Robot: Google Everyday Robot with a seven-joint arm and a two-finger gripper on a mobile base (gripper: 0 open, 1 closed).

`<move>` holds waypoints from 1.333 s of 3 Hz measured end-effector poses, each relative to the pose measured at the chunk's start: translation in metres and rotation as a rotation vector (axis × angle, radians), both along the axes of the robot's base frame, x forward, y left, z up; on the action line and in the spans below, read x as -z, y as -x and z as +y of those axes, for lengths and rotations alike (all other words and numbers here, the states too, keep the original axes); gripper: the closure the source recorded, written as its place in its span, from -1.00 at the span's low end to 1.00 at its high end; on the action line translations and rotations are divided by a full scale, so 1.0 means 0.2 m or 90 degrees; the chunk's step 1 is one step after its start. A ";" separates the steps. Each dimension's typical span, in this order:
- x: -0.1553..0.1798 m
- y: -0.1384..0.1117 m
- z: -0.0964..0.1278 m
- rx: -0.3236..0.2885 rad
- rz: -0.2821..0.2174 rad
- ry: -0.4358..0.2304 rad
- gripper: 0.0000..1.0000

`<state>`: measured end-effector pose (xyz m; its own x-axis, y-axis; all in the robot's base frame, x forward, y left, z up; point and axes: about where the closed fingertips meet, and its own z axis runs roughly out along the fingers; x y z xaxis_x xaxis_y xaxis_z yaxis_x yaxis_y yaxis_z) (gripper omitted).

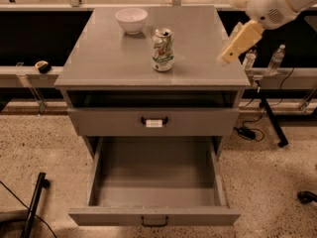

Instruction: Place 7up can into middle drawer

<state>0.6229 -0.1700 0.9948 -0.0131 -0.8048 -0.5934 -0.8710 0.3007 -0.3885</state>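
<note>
The 7up can (pixel 162 49) stands upright on the grey cabinet top (pixel 104 58), near the middle, with its pull-tab top showing. The middle drawer (pixel 154 175) is pulled wide open below, empty, with a small dark handle (pixel 154 221) on its front. My gripper (pixel 234 48) hangs from the white arm (pixel 277 1) at the upper right, over the right edge of the cabinet top. It is to the right of the can, apart from it and holding nothing.
A white bowl (pixel 131 20) sits behind and left of the can. A shut drawer front with a white label on its handle (pixel 154 122) is above the open drawer. Two water bottles (pixel 275 58), cables and a stand leg are at the right.
</note>
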 end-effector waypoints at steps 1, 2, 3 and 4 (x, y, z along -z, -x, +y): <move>0.10 -0.24 0.22 -0.015 0.010 -0.155 -1.00; 0.24 -0.41 0.45 -0.003 0.044 -0.288 -1.00; 0.33 -0.48 0.62 -0.008 0.071 -0.336 -1.00; 0.37 -0.55 0.70 0.004 0.085 -0.370 -1.00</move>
